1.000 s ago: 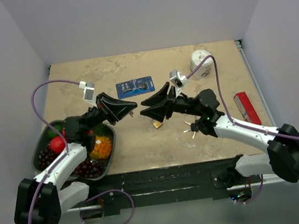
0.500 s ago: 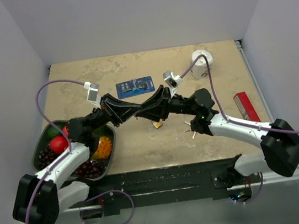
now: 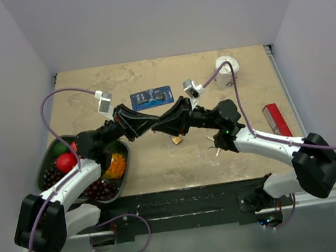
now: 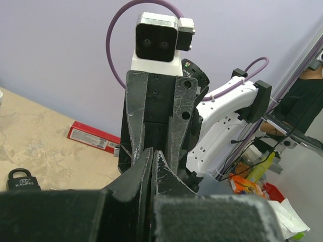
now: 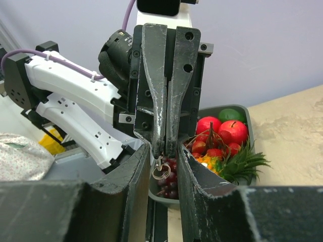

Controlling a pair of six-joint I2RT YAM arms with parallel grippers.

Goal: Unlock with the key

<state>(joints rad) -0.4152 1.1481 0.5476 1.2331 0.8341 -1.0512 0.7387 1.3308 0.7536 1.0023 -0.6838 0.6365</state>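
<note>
My left pincer [image 4: 153,153] is clenched on a small silver ring [image 5: 161,171]; my right pincer [image 5: 165,147] stands parted around its tip. The key [image 3: 215,147] lies on the desk [image 3: 155,165], just beside my right forearm.

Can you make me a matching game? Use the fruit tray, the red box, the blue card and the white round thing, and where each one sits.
Things:
1. fruit tray
2. red box
3. blue card
4. white round thing

Places:
A. right edge
B. far right corner
C. left edge
D. far side, in the middle

Pairs: 1-C, 2-A, 3-D, 4-B
</note>
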